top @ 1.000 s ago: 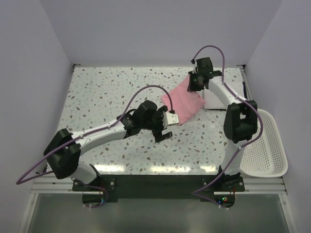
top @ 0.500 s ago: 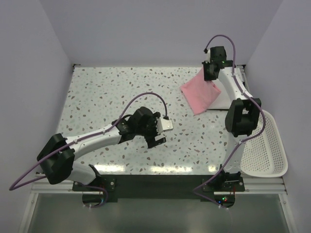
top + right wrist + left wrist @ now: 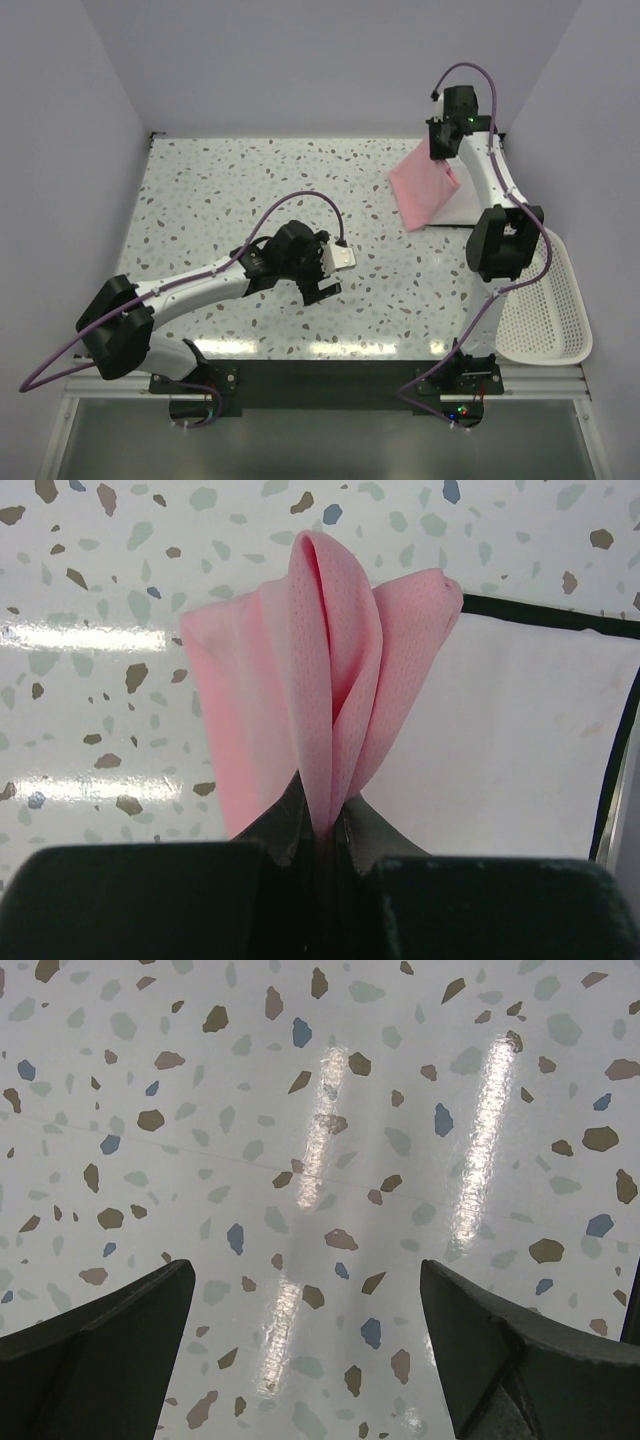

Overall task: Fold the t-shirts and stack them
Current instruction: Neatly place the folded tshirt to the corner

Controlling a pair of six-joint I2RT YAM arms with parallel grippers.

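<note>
Step in hand: stacking, I'd say. Table [image 3: 200, 190] is mostly bare. White tee [image 3: 500, 740] lies folded flat at the far-right corner. Pink tee [image 3: 425, 190], folded, hangs from the R claw [image 3: 322, 825] just left of the white one, partly overlapping its edge. Can't tell if its low corner touches the table.

R claw is pinched tight on the pink tee's top fold, cloth bunched btwn the jaws.

Next move prob calls for: carry pink tee right till it's over the white one, lower, lay flat w/ edges lined up, then let go. Risk: the fold slumps open on release.

L claw [image 3: 305, 1270] is spread wide, holds nothing, hovers over bare table mid-front, well apart from both tees.
</note>
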